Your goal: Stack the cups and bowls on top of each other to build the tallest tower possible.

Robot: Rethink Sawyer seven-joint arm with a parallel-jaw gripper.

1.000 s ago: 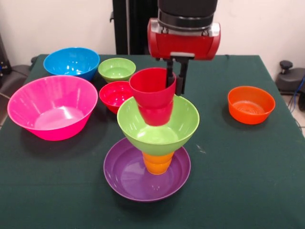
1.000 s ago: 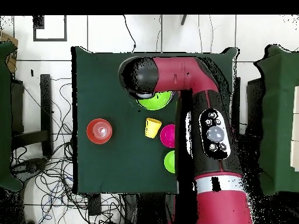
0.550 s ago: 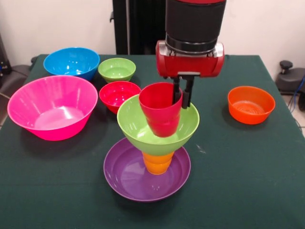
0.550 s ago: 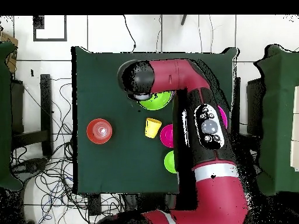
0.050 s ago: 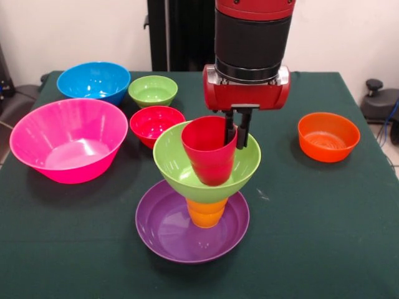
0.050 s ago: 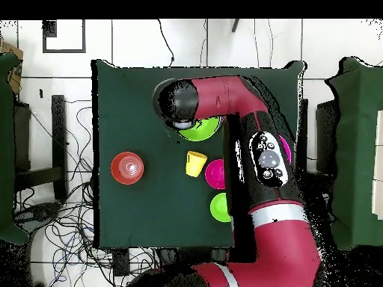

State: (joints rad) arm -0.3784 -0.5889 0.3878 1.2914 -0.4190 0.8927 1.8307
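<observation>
The big pink bowl (image 5: 67, 139) waits at the side, while in the middle the gripper (image 5: 238, 132) pinches the rim of the red cup (image 5: 210, 151) to set it down inside the lime green bowl (image 5: 207, 164) on the tower (image 5: 198, 199).

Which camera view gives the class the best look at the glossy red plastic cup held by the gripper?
The front view: the glossy red plastic cup shows whole, upright, held at its rim by the gripper, inside the large lime green bowl. In the overhead view the arm hides the cup; only part of the bowl shows.
</observation>
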